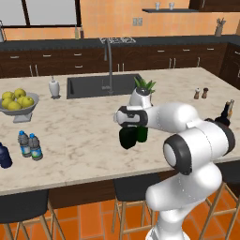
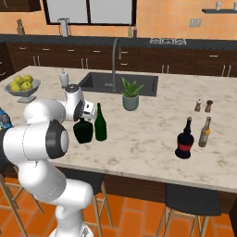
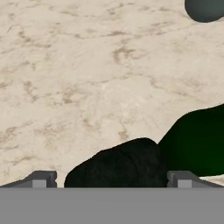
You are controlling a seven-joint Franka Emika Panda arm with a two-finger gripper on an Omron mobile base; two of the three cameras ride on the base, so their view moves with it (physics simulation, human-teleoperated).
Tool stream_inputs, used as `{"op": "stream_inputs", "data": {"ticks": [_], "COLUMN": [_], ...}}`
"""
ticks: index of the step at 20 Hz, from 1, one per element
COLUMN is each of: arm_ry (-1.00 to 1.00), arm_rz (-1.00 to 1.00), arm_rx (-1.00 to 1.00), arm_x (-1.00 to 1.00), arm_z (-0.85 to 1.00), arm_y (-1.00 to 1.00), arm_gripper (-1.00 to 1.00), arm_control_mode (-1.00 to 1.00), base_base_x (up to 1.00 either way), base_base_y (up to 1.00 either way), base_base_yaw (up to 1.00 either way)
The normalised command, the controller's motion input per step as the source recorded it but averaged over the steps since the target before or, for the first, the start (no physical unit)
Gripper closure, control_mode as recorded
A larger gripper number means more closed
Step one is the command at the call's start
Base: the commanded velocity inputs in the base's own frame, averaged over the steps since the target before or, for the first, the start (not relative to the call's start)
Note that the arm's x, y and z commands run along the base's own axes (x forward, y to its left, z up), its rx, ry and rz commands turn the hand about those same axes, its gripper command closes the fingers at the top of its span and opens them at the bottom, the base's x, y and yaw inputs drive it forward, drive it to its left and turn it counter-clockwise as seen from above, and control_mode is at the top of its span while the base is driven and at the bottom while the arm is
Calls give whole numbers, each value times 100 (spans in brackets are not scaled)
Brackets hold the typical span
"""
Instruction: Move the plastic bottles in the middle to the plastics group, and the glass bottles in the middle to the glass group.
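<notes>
The gripper [image 3: 111, 180] hangs spread over the squat black bottle [image 3: 120, 164], one finger tip on each side of its rounded shoulder, not touching it. Just beside it, the tall green wine bottle [image 3: 197, 142] shows as a dark glossy curve. Both stand mid-counter on pale, brown-veined marble [image 3: 87, 78].

From the right base view, the black bottle [image 2: 83, 131] and green bottle [image 2: 100, 123] stand upright side by side, just off the arm's wrist. Well apart to the right sit the round dark bottle with the red label [image 2: 184, 139] and the slim amber bottle [image 2: 204, 132], with the salt and pepper shakers [image 2: 203, 105] behind them. A potted plant [image 2: 131, 94] stands before the dark sink [image 2: 118, 83].

The left base view adds the far left end of the counter: two small clear water bottles [image 1: 29, 145] with blue caps stand close together, a stubby dark blue bottle [image 1: 4, 156] near them at the frame edge. A grey bowl of lemons [image 1: 18, 103] and a white dispenser [image 1: 54, 87] lie beyond. Dark cabinets, orange walls and terracotta floor tiles surround the island; black stools tuck under its edge.
</notes>
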Motion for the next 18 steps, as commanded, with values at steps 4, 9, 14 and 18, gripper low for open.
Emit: {"op": "stream_inputs", "data": {"ticks": [4, 9, 14, 18], "arm_ry": [0, 0, 0, 0], "arm_rz": [0, -1, 0, -1], "arm_rx": [0, 0, 0, 0], "arm_x": [4, 2, 0, -17], "arm_z": [0, 0, 0, 0], "arm_y": [-1, 0, 0, -5], "arm_gripper": [-100, 100, 100, 100], "arm_control_mode": [-100, -100, -100, -100], "base_base_x": [0, 0, 0, 0], "base_base_y": [0, 0, 0, 0], "base_base_yaw": [0, 0, 0, 0]}}
